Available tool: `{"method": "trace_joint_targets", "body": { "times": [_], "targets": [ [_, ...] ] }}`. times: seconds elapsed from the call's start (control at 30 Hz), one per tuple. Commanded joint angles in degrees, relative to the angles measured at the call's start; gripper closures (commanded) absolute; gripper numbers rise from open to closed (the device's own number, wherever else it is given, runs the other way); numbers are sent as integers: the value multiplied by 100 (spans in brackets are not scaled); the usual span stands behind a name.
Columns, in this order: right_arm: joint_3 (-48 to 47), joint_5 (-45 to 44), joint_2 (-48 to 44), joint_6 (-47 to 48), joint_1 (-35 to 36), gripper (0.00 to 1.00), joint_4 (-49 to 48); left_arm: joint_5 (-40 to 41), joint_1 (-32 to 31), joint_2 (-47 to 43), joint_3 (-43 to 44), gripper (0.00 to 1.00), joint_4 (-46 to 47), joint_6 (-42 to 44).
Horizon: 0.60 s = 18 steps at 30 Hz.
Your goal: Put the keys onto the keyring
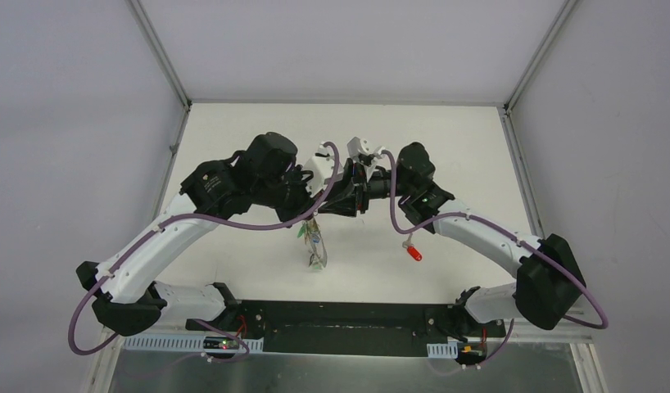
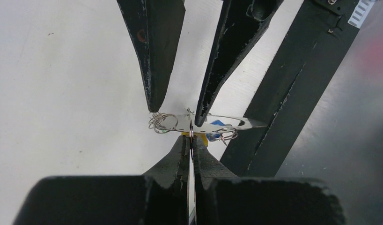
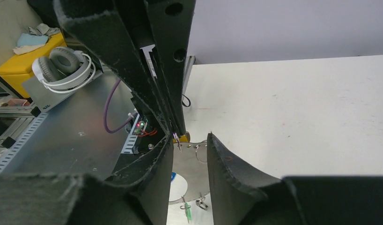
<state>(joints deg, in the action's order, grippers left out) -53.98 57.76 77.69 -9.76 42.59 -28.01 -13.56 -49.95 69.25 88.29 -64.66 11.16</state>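
The keyring (image 1: pixel 317 250), a flat grey hoop with holes along its edge, hangs under both grippers at mid-table. It is edge-on in the left wrist view (image 2: pixel 236 124). My left gripper (image 2: pixel 191 138) is shut on a small split ring (image 2: pixel 191 132) at the hoop's edge. My right gripper (image 3: pixel 192 139) has its fingers apart, tips at the hoop's top edge, with the band (image 3: pixel 192 168) showing in the gap. A green key (image 3: pixel 188 213) hangs from the hoop. A yellow key head (image 2: pixel 202 139) sits behind the split ring. A red key (image 1: pixel 414 252) lies on the table.
More small split rings (image 2: pixel 161 123) hang on the hoop, and a blue tag (image 2: pixel 217 123) sits behind it. The black base rail (image 1: pixel 340 315) runs along the near table edge. Headphones (image 3: pixel 63 65) lie on a grey metal plate off the table.
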Motion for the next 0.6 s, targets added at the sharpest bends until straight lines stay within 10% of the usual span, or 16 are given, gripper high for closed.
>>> {"method": "trace_joint_targets", "body": {
  "times": [0.0,0.57],
  "targets": [
    [35,155,85,-209,80,67,-555,28,-42,-30,309,100,50,13],
    [-84,389,412,-234,196,77,-531,-102,-58,-32,221,100,103,8]
  ]
}}
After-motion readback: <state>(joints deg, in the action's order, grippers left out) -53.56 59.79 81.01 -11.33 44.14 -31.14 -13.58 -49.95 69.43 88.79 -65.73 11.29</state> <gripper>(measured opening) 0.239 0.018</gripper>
